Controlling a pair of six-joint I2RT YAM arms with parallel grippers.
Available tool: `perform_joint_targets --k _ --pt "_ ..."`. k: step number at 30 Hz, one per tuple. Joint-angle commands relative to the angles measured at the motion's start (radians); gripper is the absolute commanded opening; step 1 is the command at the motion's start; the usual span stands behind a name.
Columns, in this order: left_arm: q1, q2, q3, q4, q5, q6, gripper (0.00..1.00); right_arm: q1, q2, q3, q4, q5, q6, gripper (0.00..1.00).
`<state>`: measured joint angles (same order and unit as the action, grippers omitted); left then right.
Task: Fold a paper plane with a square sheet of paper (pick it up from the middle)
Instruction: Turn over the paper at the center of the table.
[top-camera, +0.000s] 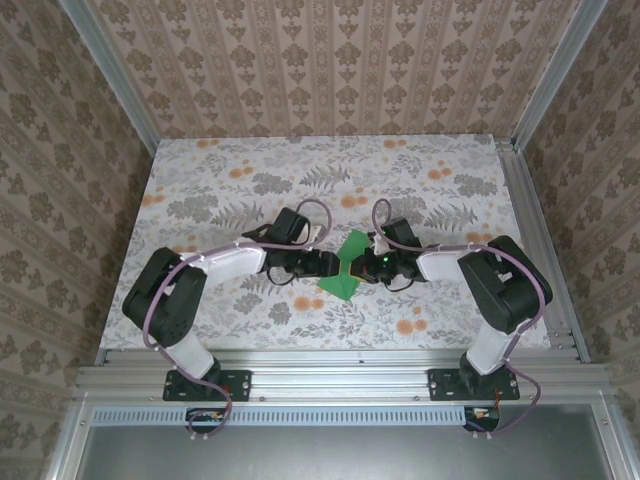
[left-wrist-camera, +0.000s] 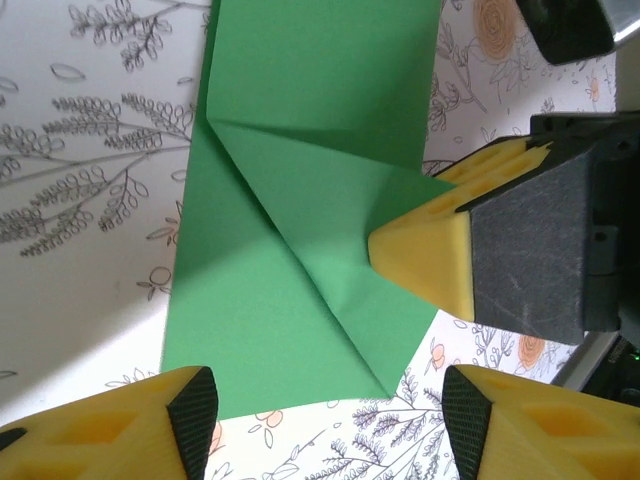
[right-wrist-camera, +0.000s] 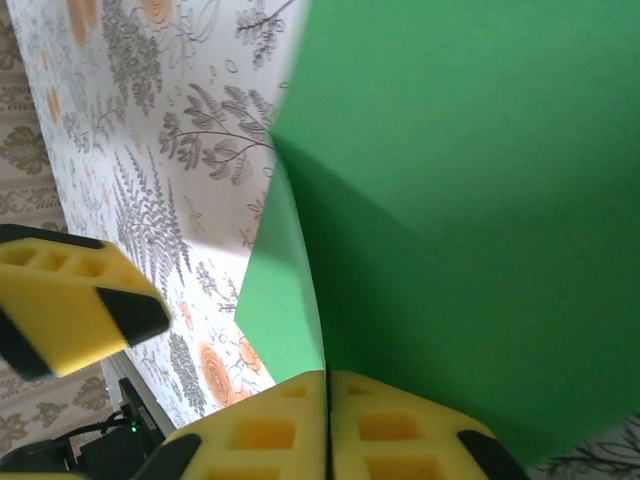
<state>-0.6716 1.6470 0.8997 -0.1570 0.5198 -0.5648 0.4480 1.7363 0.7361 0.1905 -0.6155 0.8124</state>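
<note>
The square sheet of paper (top-camera: 344, 270) is bright green and folded into a narrower creased shape with diagonal folds; it lies at mid-table between both grippers. My right gripper (right-wrist-camera: 328, 385) is shut on a raised fold of the sheet (right-wrist-camera: 450, 200). In the left wrist view its yellow fingers (left-wrist-camera: 425, 255) pinch the right edge of the paper (left-wrist-camera: 290, 240). My left gripper (left-wrist-camera: 330, 410) stands open just off the sheet's near edge, with only tabletop and the paper's corner between its fingers. From above, the left gripper (top-camera: 322, 265) and the right gripper (top-camera: 372, 262) face each other across the paper.
The floral tabletop (top-camera: 250, 180) stretches behind and beside the paper. Patterned walls and aluminium frame rails (top-camera: 530, 230) enclose the table. A fingertip of the left gripper (right-wrist-camera: 75, 310) shows at the left of the right wrist view.
</note>
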Motion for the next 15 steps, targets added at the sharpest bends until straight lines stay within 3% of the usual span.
perform_joint_targets --k 1,10,15 --pt "0.019 -0.052 -0.047 0.149 0.048 -0.096 0.67 0.004 -0.021 0.028 0.039 -0.036 -0.003 0.05" --pt "0.067 -0.106 -0.187 0.468 0.086 -0.308 0.68 0.003 -0.079 0.003 0.174 -0.11 0.058 0.0" --pt "0.07 -0.115 -0.203 0.512 0.084 -0.366 0.67 0.001 -0.123 -0.001 0.202 -0.125 0.072 0.0"
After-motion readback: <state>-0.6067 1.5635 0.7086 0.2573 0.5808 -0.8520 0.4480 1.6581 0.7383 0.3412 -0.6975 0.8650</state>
